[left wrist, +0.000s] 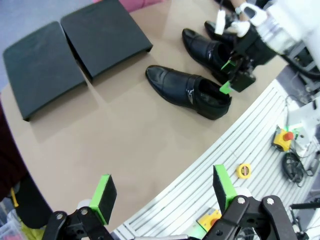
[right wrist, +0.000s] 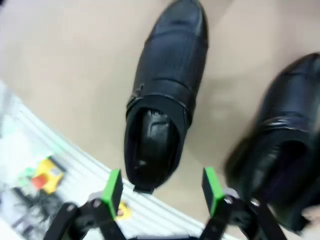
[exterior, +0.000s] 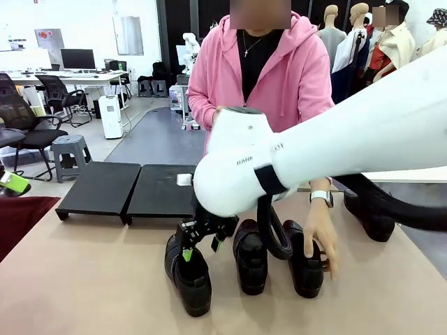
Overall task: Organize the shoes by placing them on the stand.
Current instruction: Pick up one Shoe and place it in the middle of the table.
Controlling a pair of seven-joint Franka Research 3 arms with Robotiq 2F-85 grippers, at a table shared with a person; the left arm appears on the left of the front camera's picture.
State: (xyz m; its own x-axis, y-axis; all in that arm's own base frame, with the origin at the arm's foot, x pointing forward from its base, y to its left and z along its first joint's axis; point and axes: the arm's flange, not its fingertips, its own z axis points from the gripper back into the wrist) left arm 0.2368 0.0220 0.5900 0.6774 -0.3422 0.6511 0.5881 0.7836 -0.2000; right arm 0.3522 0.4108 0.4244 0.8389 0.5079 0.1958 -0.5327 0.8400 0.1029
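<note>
My right gripper (exterior: 198, 243) hangs just over the heel of the first loafer (exterior: 188, 273), the one that lies nearest the stand (exterior: 98, 188). Its green pads stand well apart, one on either side of the shoe's heel opening, and they hold nothing. My left gripper (left wrist: 162, 192) is spread wide too and holds nothing; it hovers above the table's (exterior: 84, 279) edge on my side, well apart from the stand.

The stand is two flat matte-black panels set side by side at the far side of the tan table. All four glossy black shoes lie on the table off the stand, on its right. The first points its toe towards the stand's near right corner. The second loafer (exterior: 250, 257) lies just beside it, farther from the stand. Then comes the third loafer (exterior: 305, 262), with the person's hand (exterior: 323, 241) resting on its outer side. The fourth loafer (exterior: 370, 216) lies farthest from the stand, partly behind my right arm's black cable
</note>
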